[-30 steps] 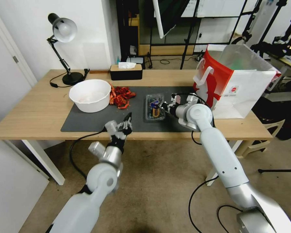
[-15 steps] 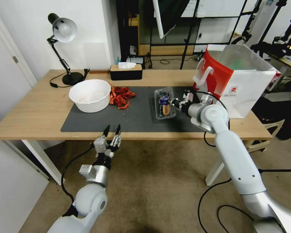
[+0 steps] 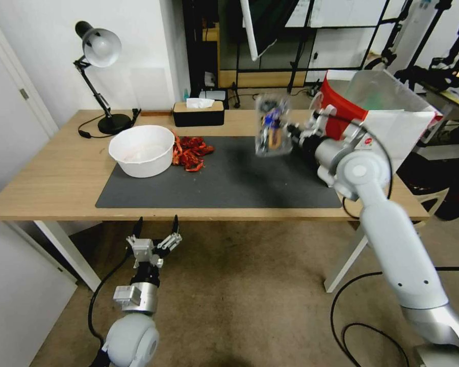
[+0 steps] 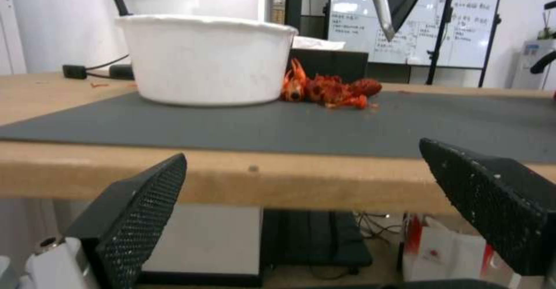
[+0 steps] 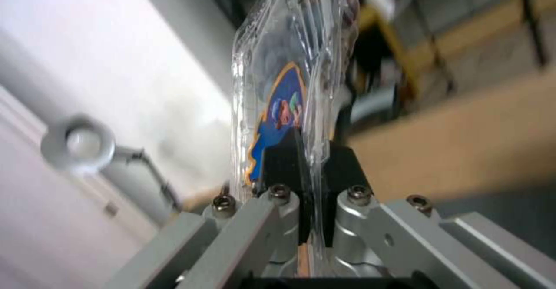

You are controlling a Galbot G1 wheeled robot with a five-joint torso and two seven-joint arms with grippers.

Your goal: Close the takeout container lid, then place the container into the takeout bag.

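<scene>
**A:** Above the far edge of the dark mat, toward the table's right end, the takeout container now hangs in the air. Half a second back it was barely clear of the mat, nearer the middle; a second back it lay flat on it.

**B:** What has it?

**A:** The right gripper, pinched tight on one edge. The right wrist view shows both black pads clamped on the container's rim, with the clear shell standing up edge-on from them.

**B:** The lid?

**A:** Pressed against the base as far as I can tell; the two halves look like one thin slab, printed label facing out. So I judge the closing done and the carry under way.

**B:** How near is the takeout bag?

**A:** The takeout bag stands at the table's right end, mouth open, just beside the gripper's wrist. The container is roughly level with the bag's rim but not yet over the opening.

**B:** The other arm?

**A:** The left gripper has drawn back off the table's near edge, fingers spread wide and holding nothing. A second ago it was up at the mat's near edge. Its wrist view looks across the tabletop at the white bowl and the red scraps beside it.

**B:** Any risk?

**A:** An edge pinch on slick plastic, tilted upright; I'd guess it could slip or pop open.
</scene>
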